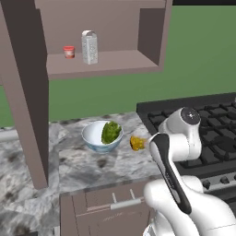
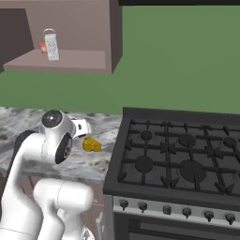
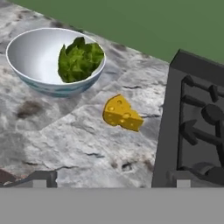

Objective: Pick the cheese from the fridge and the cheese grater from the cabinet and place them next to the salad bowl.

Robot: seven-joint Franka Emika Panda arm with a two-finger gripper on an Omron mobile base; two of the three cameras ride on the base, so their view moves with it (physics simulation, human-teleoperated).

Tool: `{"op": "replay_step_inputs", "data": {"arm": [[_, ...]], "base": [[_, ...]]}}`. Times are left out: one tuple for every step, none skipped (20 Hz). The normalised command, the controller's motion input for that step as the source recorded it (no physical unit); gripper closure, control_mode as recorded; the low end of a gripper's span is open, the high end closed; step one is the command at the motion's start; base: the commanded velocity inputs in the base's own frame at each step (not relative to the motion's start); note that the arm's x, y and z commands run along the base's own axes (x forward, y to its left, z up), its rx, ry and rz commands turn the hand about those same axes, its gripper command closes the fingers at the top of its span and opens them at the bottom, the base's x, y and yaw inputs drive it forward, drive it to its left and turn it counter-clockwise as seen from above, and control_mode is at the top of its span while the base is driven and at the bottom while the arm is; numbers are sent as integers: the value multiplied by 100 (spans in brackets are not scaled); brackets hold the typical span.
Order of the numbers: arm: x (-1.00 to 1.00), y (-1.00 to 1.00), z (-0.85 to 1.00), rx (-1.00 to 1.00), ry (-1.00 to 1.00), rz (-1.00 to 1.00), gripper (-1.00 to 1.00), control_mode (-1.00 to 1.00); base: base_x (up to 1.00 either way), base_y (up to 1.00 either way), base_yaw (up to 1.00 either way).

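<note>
The yellow-orange cheese (image 3: 121, 113) (image 1: 137, 143) (image 2: 91, 145) lies on the marble counter just right of the salad bowl (image 3: 43, 87) (image 1: 94, 138), apart from it. The bowl is white with green leaves on its right side. My gripper (image 3: 110, 180) hangs above the counter on the near side of the cheese, open wide, with nothing between its fingertips (image 3: 39, 179). The silvery cheese grater (image 1: 89, 47) (image 2: 51, 44) stands upright on the shelf of the open brown cabinet (image 1: 115, 63) (image 2: 75, 60). The fridge is out of view.
A small red jar (image 1: 69, 51) stands left of the grater. A black gas stove (image 1: 212, 120) (image 2: 183, 159) (image 3: 197, 122) borders the counter on the right. The cabinet's open door (image 1: 27, 101) hangs at the left. Brown drawers (image 1: 110, 203) sit below the counter edge.
</note>
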Motion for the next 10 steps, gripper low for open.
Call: {"op": "replay_step_inputs", "data": {"arm": [[-32, 52, 79, 15, 0, -12, -100, -100], [-24, 58, 86, 14, 0, -14, -100, -100], [-21, 57, 89, 14, 0, -14, -100, -100], [-21, 61, 93, 13, 0, -14, -100, -100], [-20, 64, 98, 12, 0, -14, -100, -100], [-18, 61, 100, 12, 0, -14, -100, -100], [-20, 61, 100, 11, 0, -14, -100, -100], [-17, 54, 100, 12, 0, -14, -100, -100], [-17, 44, 100, 13, 0, -14, -100, -100], [-15, 44, 100, 13, 0, -13, -100, -100]], "base": [[0, 0, 0], [0, 0, 0], [0, 0, 0], [0, 0, 0], [0, 0, 0], [0, 0, 0], [0, 0, 0], [0, 0, 0], [0, 0, 0], [0, 0, 0]]}}
